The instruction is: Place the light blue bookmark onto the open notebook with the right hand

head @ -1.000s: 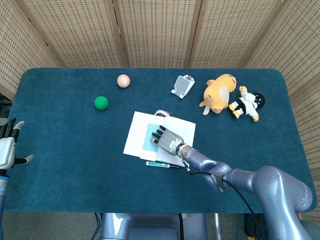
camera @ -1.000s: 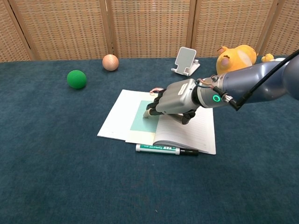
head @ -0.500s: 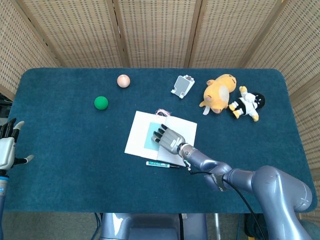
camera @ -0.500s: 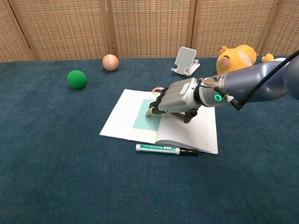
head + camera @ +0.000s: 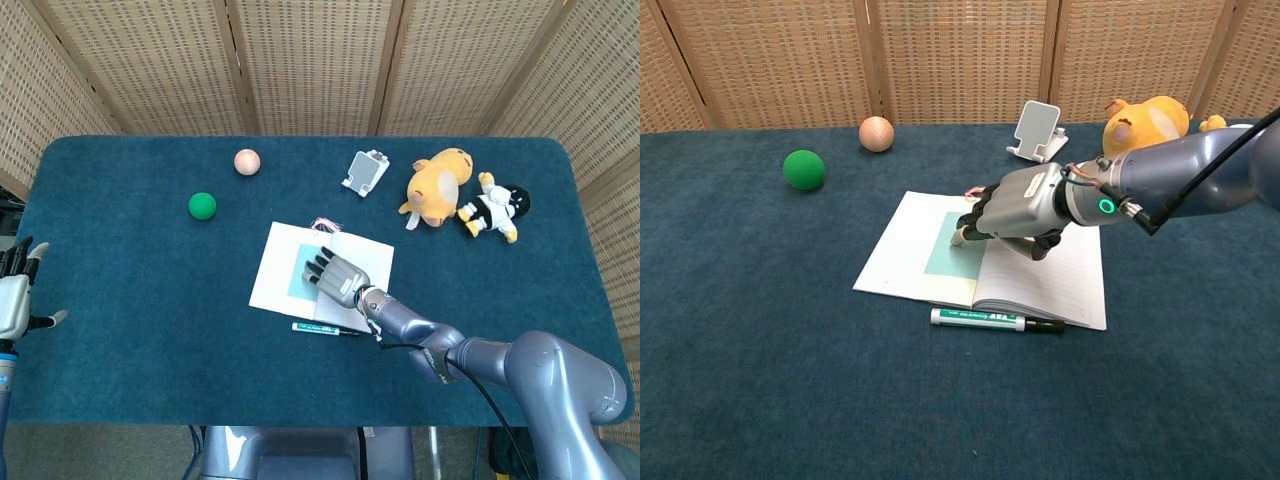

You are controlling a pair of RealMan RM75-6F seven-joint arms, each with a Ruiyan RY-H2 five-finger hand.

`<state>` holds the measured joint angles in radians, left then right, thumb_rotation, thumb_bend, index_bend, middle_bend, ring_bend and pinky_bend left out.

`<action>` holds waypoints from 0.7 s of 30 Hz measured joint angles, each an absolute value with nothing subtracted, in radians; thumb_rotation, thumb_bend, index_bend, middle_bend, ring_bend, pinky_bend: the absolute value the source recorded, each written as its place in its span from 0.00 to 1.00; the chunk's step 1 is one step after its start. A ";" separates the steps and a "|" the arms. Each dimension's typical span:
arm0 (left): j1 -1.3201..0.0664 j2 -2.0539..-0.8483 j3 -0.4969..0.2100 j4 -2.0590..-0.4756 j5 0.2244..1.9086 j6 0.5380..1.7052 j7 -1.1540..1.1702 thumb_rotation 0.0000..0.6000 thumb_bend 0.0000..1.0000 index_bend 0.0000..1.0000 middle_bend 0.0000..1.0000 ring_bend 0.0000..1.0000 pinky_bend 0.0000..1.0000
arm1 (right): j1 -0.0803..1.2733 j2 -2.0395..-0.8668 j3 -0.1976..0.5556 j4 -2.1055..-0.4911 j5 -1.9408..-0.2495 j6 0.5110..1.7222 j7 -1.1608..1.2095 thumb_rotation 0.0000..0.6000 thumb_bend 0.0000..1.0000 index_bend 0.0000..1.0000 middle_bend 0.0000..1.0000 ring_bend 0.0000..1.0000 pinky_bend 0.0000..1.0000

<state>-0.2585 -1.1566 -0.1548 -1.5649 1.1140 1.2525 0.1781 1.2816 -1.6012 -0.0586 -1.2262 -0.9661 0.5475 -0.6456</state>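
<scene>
While my right hand works mid-worktop, entries run left to right.

Left hand [image 5: 14, 296]: at the worktop's left edge, fingers apart, holding nothing; same pose as a second ago.

Green ball [image 5: 804, 169], peach ball [image 5: 877, 133]: far side, well apart from the work, unmoved.

Notebook [image 5: 898, 260]: open. It and the bookmark slid slightly right under my fingers between a second ago and half a second ago, and have sat put since.

Bookmark [image 5: 952, 247]: light blue, lying flat on the left page, just beside the spine.

Right hand [image 5: 1018, 209]: low over the spine, fingertips [image 5: 962, 236] at the bookmark's middle. Whether they press it or have just lifted off, I cannot tell. Fingers bunched and curled forward, clamped on nothing I can see. Hand sits a touch higher than half a second ago.

Marker [image 5: 985, 319]: just beside the notebook's near edge.

Phone stand [image 5: 1037, 128], plush toys [image 5: 440, 187]: far right.

Judgement: placement looks done; release and withdrawal remain.
</scene>
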 measured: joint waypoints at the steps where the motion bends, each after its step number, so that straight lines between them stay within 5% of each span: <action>1: -0.258 -1.157 -0.155 -1.565 1.114 1.253 0.178 1.00 0.00 0.00 0.00 0.00 0.00 | 1.281 -1.600 -0.057 -1.228 -0.969 0.551 -0.643 1.00 1.00 0.00 0.00 0.00 0.00; 15: -0.252 -1.149 -0.149 -1.578 1.133 1.261 0.163 1.00 0.00 0.00 0.00 0.00 0.00 | 1.244 -1.466 0.009 -1.412 -1.028 0.693 -0.589 1.00 0.98 0.00 0.00 0.00 0.00; 17: -0.248 -1.144 -0.148 -1.581 1.140 1.265 0.152 1.00 0.00 0.00 0.00 0.00 0.00 | 1.219 -1.430 0.020 -1.456 -1.051 0.750 -0.568 1.00 0.76 0.00 0.00 0.00 0.00; 19: -0.244 -1.139 -0.147 -1.584 1.148 1.269 0.140 1.00 0.00 0.00 0.00 0.00 0.00 | 1.182 -1.395 0.027 -1.493 -1.081 0.819 -0.540 1.00 0.24 0.00 0.00 0.00 0.00; 21: -0.240 -1.132 -0.146 -1.587 1.160 1.276 0.125 1.00 0.00 0.00 0.00 0.00 0.00 | 1.141 -1.366 0.028 -1.519 -1.113 0.890 -0.511 1.00 0.02 0.00 0.00 0.00 0.00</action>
<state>-0.2395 -1.1319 -0.1459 -1.5873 1.1602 1.2756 0.1247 1.1414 -1.3656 0.0280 -1.5189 -1.1133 0.8901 -0.5112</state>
